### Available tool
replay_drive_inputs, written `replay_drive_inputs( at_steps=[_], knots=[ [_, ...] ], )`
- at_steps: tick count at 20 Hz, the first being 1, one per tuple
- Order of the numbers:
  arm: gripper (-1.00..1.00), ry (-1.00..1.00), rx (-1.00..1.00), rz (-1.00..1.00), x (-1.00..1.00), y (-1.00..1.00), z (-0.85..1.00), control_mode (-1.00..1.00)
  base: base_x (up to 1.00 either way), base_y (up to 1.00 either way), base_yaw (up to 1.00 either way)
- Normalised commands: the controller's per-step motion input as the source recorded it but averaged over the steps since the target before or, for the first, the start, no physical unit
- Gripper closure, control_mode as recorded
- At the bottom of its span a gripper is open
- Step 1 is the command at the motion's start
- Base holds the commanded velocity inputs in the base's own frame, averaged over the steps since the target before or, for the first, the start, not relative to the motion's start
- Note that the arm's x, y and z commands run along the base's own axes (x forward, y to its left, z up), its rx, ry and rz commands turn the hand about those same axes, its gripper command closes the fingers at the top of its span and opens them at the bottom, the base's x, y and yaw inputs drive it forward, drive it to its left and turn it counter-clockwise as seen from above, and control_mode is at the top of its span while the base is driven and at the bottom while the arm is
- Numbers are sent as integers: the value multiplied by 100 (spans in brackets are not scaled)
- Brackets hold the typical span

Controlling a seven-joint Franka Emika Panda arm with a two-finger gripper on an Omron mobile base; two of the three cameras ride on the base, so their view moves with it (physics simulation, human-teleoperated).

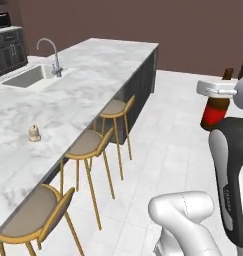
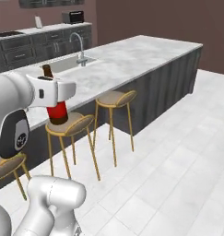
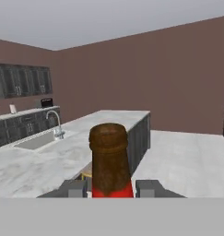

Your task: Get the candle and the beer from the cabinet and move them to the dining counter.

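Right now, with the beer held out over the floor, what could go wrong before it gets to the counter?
1. The claw grips the beer high up, with the bottle hanging over bare floor; a slip would likely drop it.
2. The stools stand between bottle and counter; a low swing might clip one.
3. The candle sits near the counter's edge; setting the beer down close by could knock it off.

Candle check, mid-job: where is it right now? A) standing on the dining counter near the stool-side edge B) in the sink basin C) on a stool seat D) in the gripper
A: the candle stands on the dining counter near the stools, while the gripper holds the beer.
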Motion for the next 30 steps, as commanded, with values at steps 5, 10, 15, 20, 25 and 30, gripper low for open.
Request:
replay_drive_inputs(
  at_steps=[5, 10, 15, 20, 25, 30],
  knots=[
    [100, 0, 0, 0, 0, 0, 0, 100, 94, -60, 34],
    [100, 0, 0, 0, 0, 0, 0, 100, 92, -69, 46],
    [100, 0, 0, 0, 0, 0, 0, 100, 82, -32, 72],
    [100, 0, 0, 0, 0, 0, 0, 100, 70, -22, 78],
    [100, 0, 0, 0, 0, 0, 0, 100, 34, -53, 41],
    [100, 0, 0, 0, 0, 0, 0, 100, 33, -69, 23]
  ],
)
